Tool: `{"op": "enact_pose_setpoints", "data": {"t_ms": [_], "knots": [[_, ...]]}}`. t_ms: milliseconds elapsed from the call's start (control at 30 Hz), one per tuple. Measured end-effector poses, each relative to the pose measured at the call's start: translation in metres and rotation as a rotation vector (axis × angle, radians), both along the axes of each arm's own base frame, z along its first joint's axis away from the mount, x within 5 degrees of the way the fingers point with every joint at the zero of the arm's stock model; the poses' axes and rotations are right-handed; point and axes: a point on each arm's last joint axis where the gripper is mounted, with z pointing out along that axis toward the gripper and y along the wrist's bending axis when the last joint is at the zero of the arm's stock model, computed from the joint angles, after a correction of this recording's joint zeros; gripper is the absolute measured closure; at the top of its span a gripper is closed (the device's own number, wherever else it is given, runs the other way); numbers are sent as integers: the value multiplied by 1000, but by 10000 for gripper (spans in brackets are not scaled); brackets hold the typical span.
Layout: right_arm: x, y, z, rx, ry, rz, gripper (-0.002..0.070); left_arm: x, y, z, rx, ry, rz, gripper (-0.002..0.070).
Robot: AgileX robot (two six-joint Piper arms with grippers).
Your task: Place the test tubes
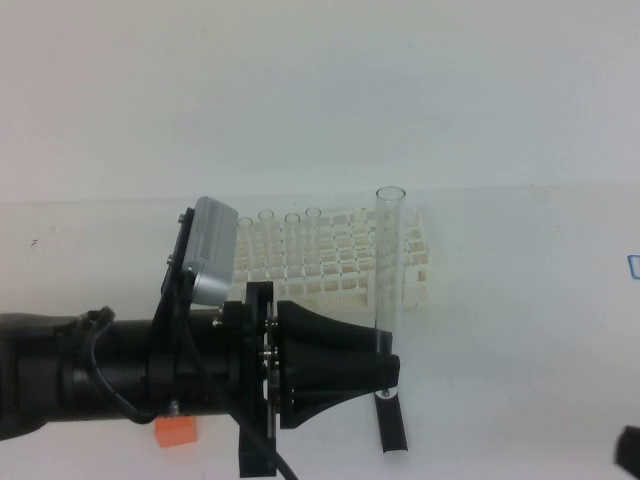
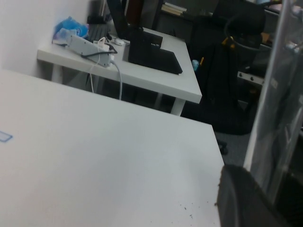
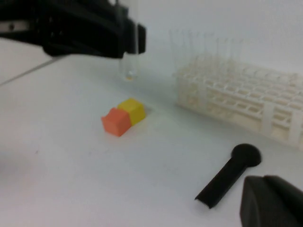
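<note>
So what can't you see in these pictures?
Yellow block: high view, hidden behind the left arm.
Right gripper: high view's bottom right corner, cut off by the edge.
Gripped stretch of the test tube: high view, hidden inside the left gripper, shut on it.
Tubes in the rack: too faint to count.

My left tool (image 1: 388, 368), at six o'clock, clamps the test tube (image 1: 389, 260) and covers its gripped stretch; my right tool (image 1: 628, 450), at four o'clock, is cut off by the edge.
</note>
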Motion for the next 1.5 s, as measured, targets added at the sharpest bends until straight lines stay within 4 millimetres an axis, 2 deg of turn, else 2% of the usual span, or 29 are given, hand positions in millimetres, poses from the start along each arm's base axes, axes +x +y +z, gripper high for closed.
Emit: {"op": "enact_pose_setpoints", "data": {"t_ms": [167, 300, 433, 533, 600, 700, 800, 933, 1233, 1500], "knots": [[22, 19, 8, -103, 46, 173, 678, -2, 1, -3, 4, 9, 0, 564], [46, 37, 32, -60, 0, 274, 678, -2, 1, -3, 4, 12, 0, 564], [71, 48, 58, 49, -99, 271, 678, -2, 1, -3, 6, 44, 6, 564], [84, 53, 73, 67, -187, 274, 669, -2, 1, -3, 6, 59, 8, 564], [88, 57, 79, 81, -214, 312, 635, -2, 1, -3, 5, 60, 7, 564], [91, 63, 85, 93, -241, 375, 524, -2, 1, -3, 5, 48, 5, 564], [96, 67, 88, 102, -246, 409, 397, -2, 1, -3, 5, 46, 4, 564], [103, 72, 89, 117, -229, 441, 295, -1, 0, -1, 2, 41, 5, 564], [122, 86, 89, 182, -133, 518, 268, 1, 0, 1, -1, 52, 8, 564], [128, 114, 86, 183, -103, 612, 270, 0, 0, 1, -3, 34, 3, 564]]}}
